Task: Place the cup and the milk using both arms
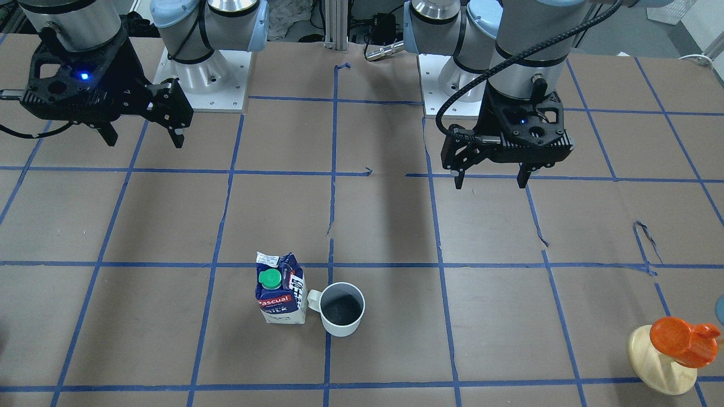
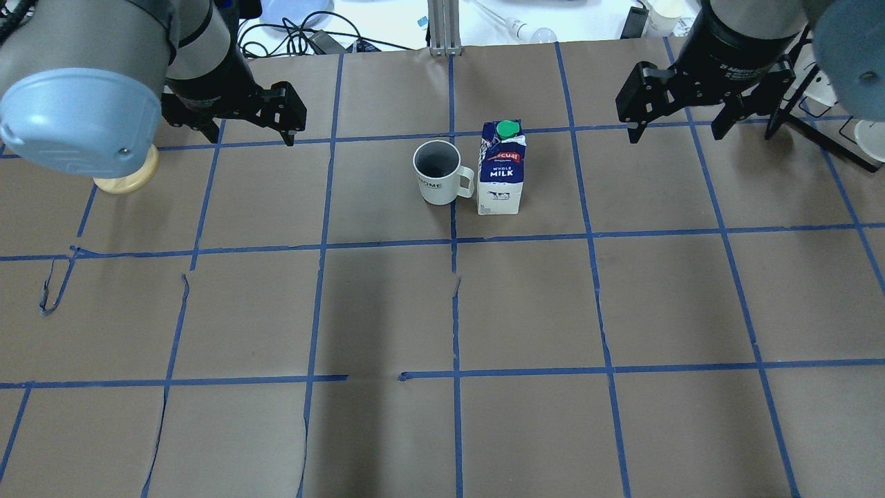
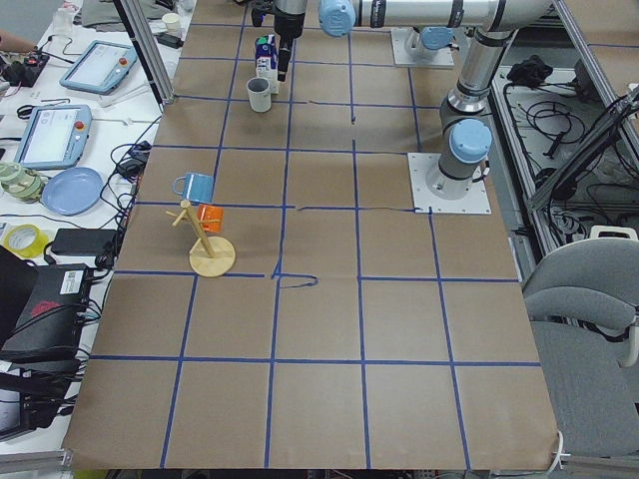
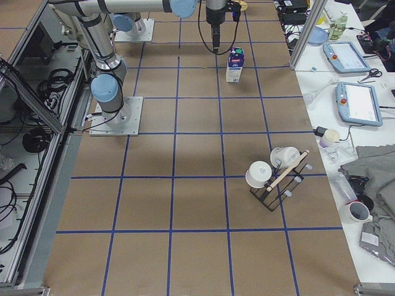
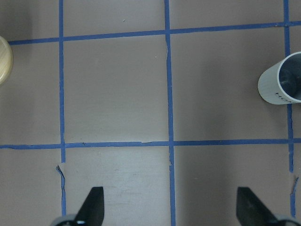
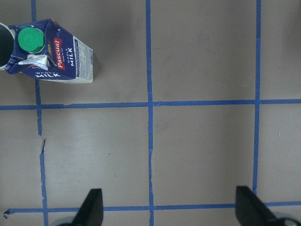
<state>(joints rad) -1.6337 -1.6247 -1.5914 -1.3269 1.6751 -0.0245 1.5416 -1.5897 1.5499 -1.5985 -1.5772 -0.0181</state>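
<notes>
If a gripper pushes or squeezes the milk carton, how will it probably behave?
The milk stands tall on a narrow base, so a high push would probably tip it. Its walls look like thin card and may dent under a hard squeeze.

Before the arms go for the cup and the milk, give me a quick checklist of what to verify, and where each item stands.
1. Left pincer open and empty: ok.
2. Right pincer open and empty: ok.
3. Cup upright, on the left arm's side: ok.
4. Milk upright, green cap on, on the right arm's side: ok.
5. Room between the two for a finger: not ok; the cup's handle points at the carton and fills most of the gap.
6. Handle clear of the carton, not touching: cannot tell.
</notes>
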